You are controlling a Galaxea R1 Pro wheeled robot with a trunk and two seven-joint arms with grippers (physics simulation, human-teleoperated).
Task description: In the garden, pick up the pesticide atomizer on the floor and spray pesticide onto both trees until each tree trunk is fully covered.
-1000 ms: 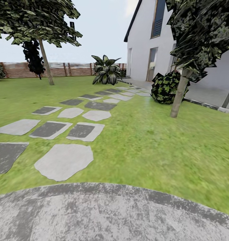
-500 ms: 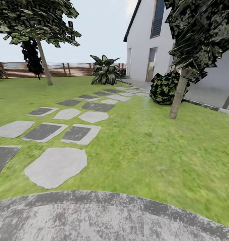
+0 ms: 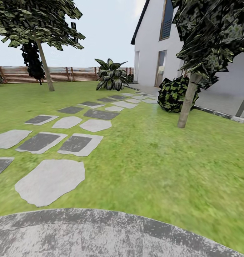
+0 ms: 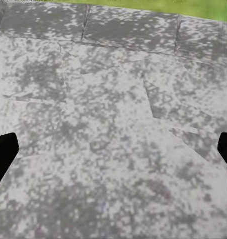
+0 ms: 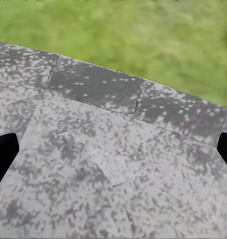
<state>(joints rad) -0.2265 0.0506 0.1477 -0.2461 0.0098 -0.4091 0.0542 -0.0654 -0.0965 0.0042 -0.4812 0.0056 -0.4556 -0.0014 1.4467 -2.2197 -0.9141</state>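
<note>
Ahead, the garden (image 3: 154, 153) spreads as a broad lawn out to a brown slatted fence (image 3: 64, 74) at the far left and a white house (image 3: 154, 46) at the far right. A path of grey stepping stones (image 3: 50, 180) runs from near left toward the house door. The robot stands on a curved grey paved patch (image 3: 111, 235) at the near edge.

Two pale-trunked trees stand in the lawn. The right tree trunk (image 3: 186, 103) rises at middle distance on the right, leaning slightly, just beside a dark round bush (image 3: 173, 94). The left tree trunk (image 3: 45, 66) is much farther, near the fence. A striped-leaf plant (image 3: 109, 75) sits far centre. I cannot find the atomizer anywhere on the grass or paving, so I cannot say which way it lies from either arm; the search for it looks to be the step in hand.

Both wrist views look down on the paving. The left gripper (image 4: 113, 149) and the right gripper (image 5: 113, 149) each show dark fingertips at opposite picture edges, spread wide with nothing between them.

Compared with a second ago, the whole head view has slid: stones and right trunk sit further left, so the camera has turned or rolled rightward.
</note>
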